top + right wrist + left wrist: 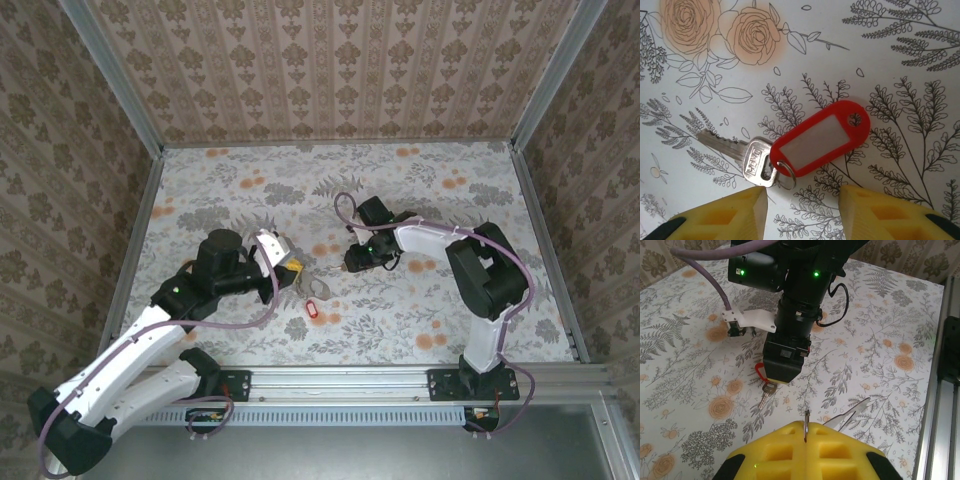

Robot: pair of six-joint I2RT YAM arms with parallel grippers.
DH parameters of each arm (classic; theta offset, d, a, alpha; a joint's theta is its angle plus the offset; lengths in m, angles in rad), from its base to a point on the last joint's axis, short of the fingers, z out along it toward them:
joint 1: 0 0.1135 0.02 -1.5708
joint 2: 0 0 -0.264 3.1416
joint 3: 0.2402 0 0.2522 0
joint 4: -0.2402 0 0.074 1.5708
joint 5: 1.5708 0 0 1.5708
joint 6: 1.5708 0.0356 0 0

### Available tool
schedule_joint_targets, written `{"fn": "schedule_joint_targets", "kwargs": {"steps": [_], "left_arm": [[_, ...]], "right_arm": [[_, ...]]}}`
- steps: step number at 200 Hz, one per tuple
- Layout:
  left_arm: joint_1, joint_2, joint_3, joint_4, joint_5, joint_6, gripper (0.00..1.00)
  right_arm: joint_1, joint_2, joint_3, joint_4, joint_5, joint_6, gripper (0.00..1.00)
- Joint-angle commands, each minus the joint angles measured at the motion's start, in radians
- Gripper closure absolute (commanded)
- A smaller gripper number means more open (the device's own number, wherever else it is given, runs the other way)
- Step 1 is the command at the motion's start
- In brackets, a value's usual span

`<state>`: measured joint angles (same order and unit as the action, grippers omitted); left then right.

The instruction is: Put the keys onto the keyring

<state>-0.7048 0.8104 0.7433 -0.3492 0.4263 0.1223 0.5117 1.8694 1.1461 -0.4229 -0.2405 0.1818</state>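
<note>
Showing the pick-up step for the second key, with the keyring (318, 288) taken as reference.

**Left tool** (294, 268): the fingers are pressed together, apparently on a thin metal edge of the keyring, which stands upright between the yellow pads in the left wrist view. Whether the loop is lifted or rests on the table (440, 200) cannot be told.

**Second key** (790, 150): lies flat on the table to the right of the keyring, near it but apart from it. Its red tag (821, 136) is joined to the silver blade (720, 142) by a small split ring.

**Right tool** (801, 189): is poised over this key with its fingers apart. The tips stand on either side of the split ring and just short of it, and no contact with the key is visible.

**First key** (309, 311): appears to hang from the keyring, with neither tool on it.

**Stage (judged):** one key appears to be on the keyring already, so the task looks to be partly done.

**Next move (judged):** the right tool must come down and close across the tag or the key head. Both are thin and lie flat, so the pads need to reach table level. The key must then be carried to the keyring and threaded on while the left tool keeps the loop steady.
</note>
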Motion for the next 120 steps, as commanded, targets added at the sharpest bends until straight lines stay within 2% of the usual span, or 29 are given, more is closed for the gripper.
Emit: {"fn": "schedule_joint_targets", "kwargs": {"steps": [1, 45, 120], "left_arm": [[0.010, -0.012, -0.014, 0.047, 0.022, -0.023, 1.00], [0.013, -0.017, -0.010, 0.047, 0.020, -0.020, 1.00], [0.017, -0.043, -0.013, 0.053, 0.007, -0.015, 1.00]], "right_arm": [[0.014, 0.022, 0.030, -0.021, 0.033, -0.012, 0.56], [0.034, 0.046, 0.053, -0.025, 0.046, -0.009, 0.59], [0.069, 0.074, 0.067, -0.031, 0.086, -0.012, 0.72]]}}
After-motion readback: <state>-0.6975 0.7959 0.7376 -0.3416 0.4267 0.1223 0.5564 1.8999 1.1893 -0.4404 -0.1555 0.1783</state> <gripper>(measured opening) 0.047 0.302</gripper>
